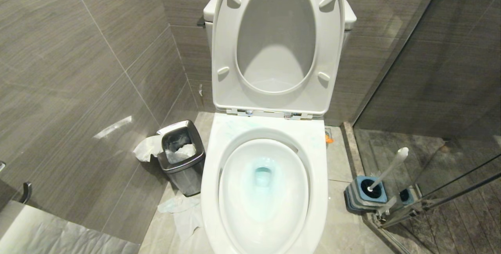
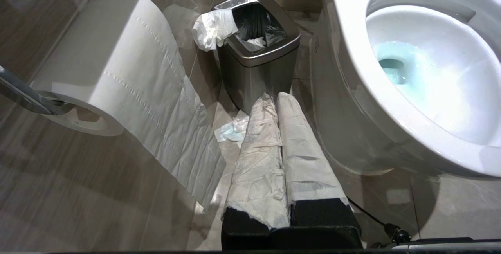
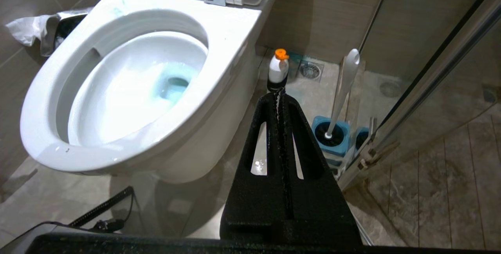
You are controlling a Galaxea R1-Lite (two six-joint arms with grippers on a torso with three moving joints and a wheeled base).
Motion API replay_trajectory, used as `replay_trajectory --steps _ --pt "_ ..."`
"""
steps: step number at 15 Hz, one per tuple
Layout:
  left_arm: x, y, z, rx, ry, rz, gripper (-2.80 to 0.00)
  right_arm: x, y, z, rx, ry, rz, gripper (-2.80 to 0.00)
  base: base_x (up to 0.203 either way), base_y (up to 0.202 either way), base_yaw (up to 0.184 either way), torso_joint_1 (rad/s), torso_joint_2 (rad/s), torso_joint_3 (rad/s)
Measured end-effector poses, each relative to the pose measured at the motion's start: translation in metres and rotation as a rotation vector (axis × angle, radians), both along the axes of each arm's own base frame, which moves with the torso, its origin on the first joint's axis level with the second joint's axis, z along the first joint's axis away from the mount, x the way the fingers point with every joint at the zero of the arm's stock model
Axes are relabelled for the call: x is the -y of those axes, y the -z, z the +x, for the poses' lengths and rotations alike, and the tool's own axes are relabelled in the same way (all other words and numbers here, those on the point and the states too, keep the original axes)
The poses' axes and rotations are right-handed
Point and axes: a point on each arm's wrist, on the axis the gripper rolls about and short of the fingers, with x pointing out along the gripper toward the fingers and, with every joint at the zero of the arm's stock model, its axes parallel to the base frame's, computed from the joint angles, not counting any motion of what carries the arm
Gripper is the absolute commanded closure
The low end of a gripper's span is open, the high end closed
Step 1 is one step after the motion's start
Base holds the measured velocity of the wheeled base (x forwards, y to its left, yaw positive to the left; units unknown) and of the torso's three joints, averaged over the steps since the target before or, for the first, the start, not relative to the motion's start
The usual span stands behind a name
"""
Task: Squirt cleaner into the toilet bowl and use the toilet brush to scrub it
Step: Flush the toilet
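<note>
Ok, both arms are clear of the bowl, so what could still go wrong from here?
The toilet brush leans in its holder right against the glass shower door, so a reach by the shut right gripper could knock the glass. The cleaner bottle stands on the floor beside it and might tip. The left gripper is shut near the waste bin and loose paper, which could snag.

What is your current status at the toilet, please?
Both end effectors shut, empty: left, right. Toilet bowl tinted with blue cleaner. Toilet brush upright in its holder. Nothing blocking.
</note>
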Motion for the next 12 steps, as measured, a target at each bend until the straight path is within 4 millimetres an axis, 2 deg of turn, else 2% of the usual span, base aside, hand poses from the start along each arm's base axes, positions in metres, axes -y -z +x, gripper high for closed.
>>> replay_trajectory --steps 4,6,8,10,12 --pt "0.000 0.000 0.000 0.000 0.000 0.000 0.00 0.000 0.019 0.007 0.019 0.002 -0.012 0.00 0.000 0.000 0.000 0.000 0.00 0.000" --pt "0.000 0.000 0.000 0.000 0.000 0.000 0.00 0.000 0.021 0.010 0.067 0.013 -0.015 0.00 0.000 0.000 0.000 0.000 0.00 0.000" --pt "0.000 0.000 0.000 0.000 0.000 -0.001 0.00 0.002 0.025 0.011 0.048 0.074 -0.015 0.00 0.000 0.000 0.000 0.000 0.00 0.000" --pt "0.000 0.000 0.000 0.000 0.000 0.000 0.00 0.003 0.036 0.013 -0.041 0.143 -0.027 0.00 0.000 0.000 0.000 0.000 0.00 0.000" --pt "0.000 0.000 0.000 0.000 0.001 0.000 0.00 0.003 0.039 0.013 -0.063 0.152 -0.026 0.00 0.000 0.000 0.000 0.000 0.00 0.000"
